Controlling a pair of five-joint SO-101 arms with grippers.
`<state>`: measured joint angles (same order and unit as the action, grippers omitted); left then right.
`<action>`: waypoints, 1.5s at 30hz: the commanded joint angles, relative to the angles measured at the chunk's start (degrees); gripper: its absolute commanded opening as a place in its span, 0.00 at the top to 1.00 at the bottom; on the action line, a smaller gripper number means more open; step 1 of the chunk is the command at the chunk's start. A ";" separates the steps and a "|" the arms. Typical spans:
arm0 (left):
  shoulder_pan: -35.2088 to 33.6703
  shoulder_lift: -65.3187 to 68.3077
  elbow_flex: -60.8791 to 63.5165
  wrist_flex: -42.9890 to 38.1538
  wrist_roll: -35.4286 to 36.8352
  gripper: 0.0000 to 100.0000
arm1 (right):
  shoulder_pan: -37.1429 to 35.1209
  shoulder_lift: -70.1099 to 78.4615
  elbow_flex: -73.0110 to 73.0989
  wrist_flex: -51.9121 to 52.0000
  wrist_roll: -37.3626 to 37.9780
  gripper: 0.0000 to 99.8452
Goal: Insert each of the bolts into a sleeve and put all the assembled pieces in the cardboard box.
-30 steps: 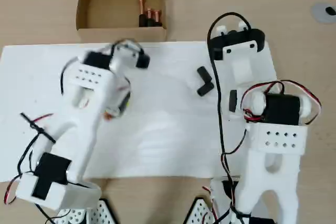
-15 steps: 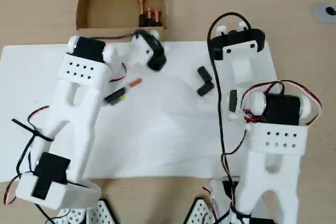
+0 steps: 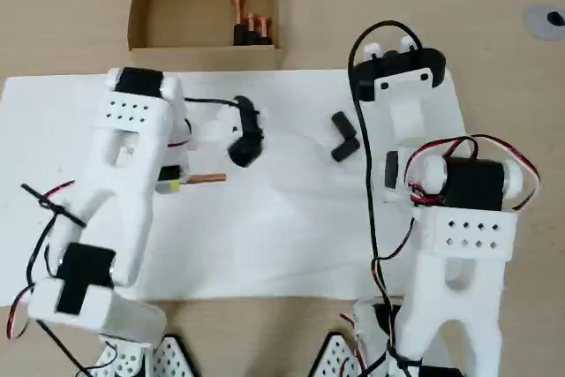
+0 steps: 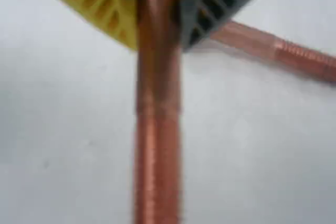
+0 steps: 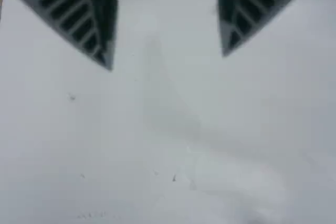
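Note:
My left gripper is shut on a copper bolt, held between a yellow and a dark finger just above the white paper. In the high view this bolt sticks out to the right of the left gripper. A second bolt lies on the paper close behind it. Two black sleeves lie together mid-paper, right of the left arm. My right gripper hangs open over bare paper with nothing between its fingers. The cardboard box at the back holds several assembled pieces.
A white paper sheet covers the wooden table under both arms. The right arm stands at the right, its black cable looping over the paper's back edge. The paper between the arms' bases is free.
The left arm has drawn back to the left and towards the front, and the bolt in its gripper now points level to the right. The right arm has not moved.

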<state>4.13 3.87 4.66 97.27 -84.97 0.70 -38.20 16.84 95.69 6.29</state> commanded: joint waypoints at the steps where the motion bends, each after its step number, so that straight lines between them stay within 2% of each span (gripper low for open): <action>1: -2.90 4.35 0.35 -5.54 -1.05 0.99 | 0.84 -1.19 0.04 -0.97 0.09 0.85; 7: -2.37 12.53 0.00 -9.14 -0.79 0.98 | 0.84 -1.10 0.04 -1.05 0.09 0.85; 12: -2.02 14.55 -0.18 -9.14 0.26 0.90 | 0.84 -0.92 0.13 -1.41 0.35 0.85; 18: -2.11 13.93 -5.98 -7.91 7.47 0.85 | 0.75 -0.92 0.13 -1.41 0.44 0.85; 24: -0.09 10.59 -16.79 1.67 19.69 0.85 | 0.75 -0.92 1.10 -1.49 0.44 0.85; 26: 0.79 9.01 -19.52 2.55 28.57 0.85 | 0.75 -0.92 2.07 -2.11 0.44 0.85; 27: 1.32 8.13 -20.22 2.55 35.25 0.85 | 0.75 -0.92 2.51 -2.20 0.44 0.85; 29: 1.93 7.25 -20.57 2.55 52.84 0.85 | 0.75 -1.01 3.03 -2.29 0.44 0.85; 34: -2.37 8.04 -19.43 0.97 104.88 0.85 | 0.66 -1.01 3.21 -4.22 0.44 0.85; 36: -2.37 9.27 -18.29 0.35 121.32 0.85 | 0.66 -1.01 3.21 -5.36 0.44 0.85; 37: -2.37 9.98 -17.32 0.44 126.95 0.85 | 0.66 -1.01 3.21 -5.63 0.44 0.85; 40: -0.97 12.00 -14.86 0.44 134.15 0.85 | -0.04 -0.92 3.21 -5.89 0.44 0.85; 45: 3.52 14.37 -10.11 0.53 136.26 0.85 | -1.36 -0.92 3.30 -5.80 0.44 0.85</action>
<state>5.10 18.29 -6.68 97.89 48.31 0.70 -38.20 20.09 90.95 6.29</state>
